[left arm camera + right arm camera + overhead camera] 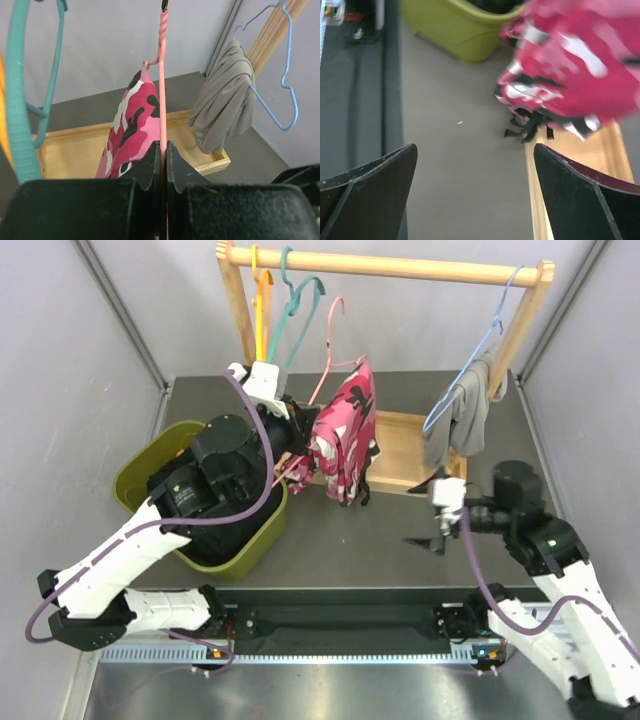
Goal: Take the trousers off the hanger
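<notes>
Pink camouflage trousers hang from a pink hanger, lifted off the wooden rail. My left gripper is shut on the pink hanger; the trousers drape just beyond the jaws. My right gripper is open and empty, to the right of the trousers and below them. In the right wrist view the trousers show blurred, ahead of the open fingers.
A grey garment hangs on a blue hanger at the rail's right end. Teal and orange hangers hang at the left. A green bin stands at the left. A wooden rack base lies under the rail.
</notes>
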Tool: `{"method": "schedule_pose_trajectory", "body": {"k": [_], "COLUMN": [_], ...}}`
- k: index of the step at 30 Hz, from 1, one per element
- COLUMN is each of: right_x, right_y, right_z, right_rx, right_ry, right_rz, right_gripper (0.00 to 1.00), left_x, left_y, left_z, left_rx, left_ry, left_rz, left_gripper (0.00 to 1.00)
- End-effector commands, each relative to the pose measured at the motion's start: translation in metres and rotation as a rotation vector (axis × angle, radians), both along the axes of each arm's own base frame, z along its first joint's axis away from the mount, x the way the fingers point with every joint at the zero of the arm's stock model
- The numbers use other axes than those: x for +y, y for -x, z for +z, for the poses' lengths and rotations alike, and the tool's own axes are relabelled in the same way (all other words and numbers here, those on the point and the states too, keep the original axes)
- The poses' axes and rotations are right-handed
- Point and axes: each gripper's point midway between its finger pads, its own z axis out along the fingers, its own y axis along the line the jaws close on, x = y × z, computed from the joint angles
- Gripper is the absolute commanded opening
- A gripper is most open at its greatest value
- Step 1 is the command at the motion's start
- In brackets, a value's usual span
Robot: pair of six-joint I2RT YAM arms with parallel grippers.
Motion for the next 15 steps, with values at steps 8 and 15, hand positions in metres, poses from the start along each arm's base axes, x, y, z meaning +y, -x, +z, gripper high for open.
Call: {"method": "schedule_pose_trajectory", "body": {"k": [8, 15], "right_x": [0.093, 0.122], "right_y": [-0.038, -0.078], "right_z": [0.05, 0.09], "right_rx": [-0.224, -0.239], "right_ry": [0.142, -0.086], "right_rz": [-0.096, -0.425], "right_gripper": [1.0, 1.0], "left_x": [0.025, 0.038], "left_y": [0.015, 0.018], "left_z": [0.069, 0.067], "left_rx": [-0.118, -0.12], "left_ry": [0.355, 0.387], "left_rz": [0.007, 0.034], "left_gripper": [0.0, 0.0]}}
